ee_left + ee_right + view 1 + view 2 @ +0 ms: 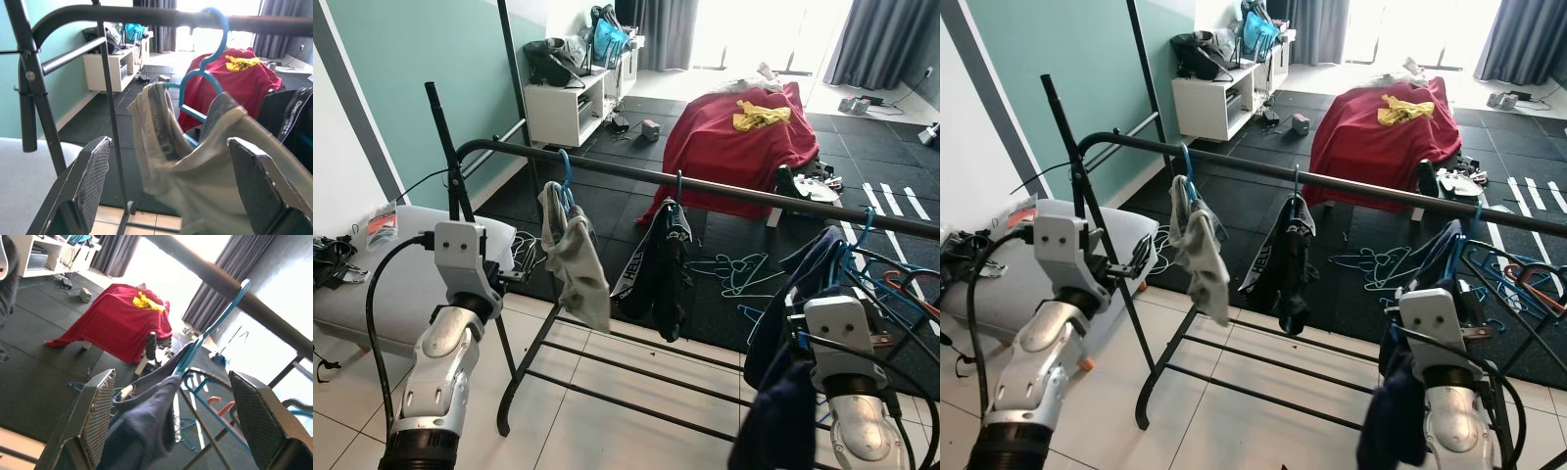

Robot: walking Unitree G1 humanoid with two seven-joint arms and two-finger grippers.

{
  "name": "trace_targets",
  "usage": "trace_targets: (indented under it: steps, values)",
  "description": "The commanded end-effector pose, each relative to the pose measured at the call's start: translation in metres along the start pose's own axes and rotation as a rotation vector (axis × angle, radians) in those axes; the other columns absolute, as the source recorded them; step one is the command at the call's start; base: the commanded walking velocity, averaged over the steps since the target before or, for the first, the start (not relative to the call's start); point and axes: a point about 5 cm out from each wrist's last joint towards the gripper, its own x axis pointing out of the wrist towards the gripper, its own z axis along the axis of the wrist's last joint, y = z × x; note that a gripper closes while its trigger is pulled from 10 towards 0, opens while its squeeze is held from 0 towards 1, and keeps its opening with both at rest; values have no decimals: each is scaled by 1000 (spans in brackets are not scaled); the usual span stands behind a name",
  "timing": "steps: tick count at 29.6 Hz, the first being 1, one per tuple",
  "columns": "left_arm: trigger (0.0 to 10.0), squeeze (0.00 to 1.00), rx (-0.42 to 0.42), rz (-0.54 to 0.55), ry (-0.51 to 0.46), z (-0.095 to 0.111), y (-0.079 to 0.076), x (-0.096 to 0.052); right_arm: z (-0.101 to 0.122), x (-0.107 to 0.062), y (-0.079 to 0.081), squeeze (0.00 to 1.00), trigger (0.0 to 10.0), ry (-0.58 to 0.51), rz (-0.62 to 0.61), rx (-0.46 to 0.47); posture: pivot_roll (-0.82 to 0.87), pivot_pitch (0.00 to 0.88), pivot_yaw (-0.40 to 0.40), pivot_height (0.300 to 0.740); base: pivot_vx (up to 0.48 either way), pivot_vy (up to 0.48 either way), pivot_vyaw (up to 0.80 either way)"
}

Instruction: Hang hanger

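The left arm (445, 333) and right arm (852, 411) rise at the lower corners of the head views, above white floor tiles (636, 431). A black drying rack (607, 367) stands directly ahead, its lower bars crossing between the arms. A white cushioned seat (372, 284) lies beside the left arm.

The top rail (734, 191) runs from the robot's left to its right. Three blue hangers hook over it: the left hanger (208, 73) carries a grey garment (576, 259), the middle hanger (677, 191) a black garment (661, 269), and the right hanger (215, 323) a navy garment (146, 426). More hangers (901, 284) crowd the rack's right end.

Open tile floor lies under the rack. Beyond it is a black mat (705, 255) with loose hangers (739, 269) lying on it.

The left gripper (171, 181) stands released, fingers wide apart, the grey garment between them without visible contact. The right gripper (171, 426) is likewise spread wide, the navy garment lying between its fingers; contact cannot be determined.

Farther back stand a red-covered bed (744, 137) and a white shelf unit (568, 103).
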Motion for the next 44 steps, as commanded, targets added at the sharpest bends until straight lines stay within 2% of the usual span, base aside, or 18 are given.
trace_targets:
  steps: [1, 3, 6, 8, 9, 11, 12, 13, 15, 16, 17, 24, 26, 30, 35, 36, 40, 44]
  values:
    - [10000, 0, 17, -27, -5, 4, -3, 1, 6, -2, 4, 133, 10000, -40, 21, -19, -40, 12, -2, 740, 0, 0, 0]
    - [10000, 0, 14, -71, -9, 5, -12, 4, 8, -4, 15, 0, 10000, -66, 105, 12, -44, 9, 1, 740, 0, 0, 0]
    - [10000, 0, 11, -90, -11, 5, -16, 5, 9, -5, 21, 0, 10000, -72, 155, 37, -47, 6, 3, 740, 0, 0, 0]
    - [10000, 0, 11, -110, -15, 5, -21, 6, 10, -6, 30, 0, 10000, -69, 228, 96, -49, 2, 4, 740, 0, 0, 0]
    - [10000, 0, 11, -123, -16, 5, -26, 8, 11, -8, 39, 0, 10000, -70, 306, 155, -50, 2, 5, 740, 0, 0, 0]
    - [10000, 0, 11, -123, -16, 5, -26, 8, 11, -8, 39, 0, 10000, -70, 306, 155, -50, 2, 5, 740, 0, 0, 0]
    - [10000, 0, 8, -137, -22, 6, -34, 12, 10, -12, 51, 0, 10000, -31, 425, 271, -53, 0, 7, 740, 0, 0, 0]
    - [10000, 0, 8, -137, -22, 6, -34, 12, 10, -12, 51, 0, 10000, -31, 425, 271, -53, 0, 7, 740, 0, 0, 0]
    - [10000, 0, 27, -151, -42, 10, -46, 20, 8, -24, 69, 0, 10000, 51, 621, 464, -59, 0, 10, 740, 0, 0, 0]
    - [10000, 0, 27, -151, -42, 10, -46, 20, 8, -24, 69, 0, 10000, 51, 621, 464, -59, 0, 10, 740, 0, 0, 0]
    - [10000, 0, 37, -150, -53, 13, -49, 23, 5, -32, 77, 0, 10000, 97, 706, 521, -64, 0, 12, 740, 0, 0, 0]
    - [10000, 0, 35, -148, -71, 18, -57, 30, 0, -42, 86, 0, 10000, 144, 779, 575, -70, 0, 20, 740, 0, 0, 0]
    - [10000, 0, 22, -165, -76, 19, -65, 33, 1, -41, 88, 0, 10000, 145, 793, 594, -69, 0, 22, 740, 0, 0, 0]
    - [10000, 0, 72, -212, -38, 6, -74, 40, 2, -41, 91, 0, 10000, 143, 819, 615, -75, 0, 23, 740, 0, 0, 0]
    - [10000, 0, 138, -205, 32, -8, -62, 52, 3, -40, 91, 0, 10000, 146, 833, 635, -83, 0, 27, 740, 0, 0, 0]
    - [10000, 0, 158, -188, 47, -9, -54, 56, 3, -40, 90, 0, 10000, 148, 837, 641, -88, 0, 31, 740, 0, 0, 0]
    - [10000, 0, 194, -148, 64, -5, -37, 65, 2, -40, 90, 0, 10000, 153, 841, 646, -88, 0, 31, 740, 0, 0, 0]
    - [10000, 0, 177, -172, 40, 3, -32, 69, 1, -39, 89, 0, 10000, 158, 834, 653, -95, 0, 36, 740, 0, 0, 0]
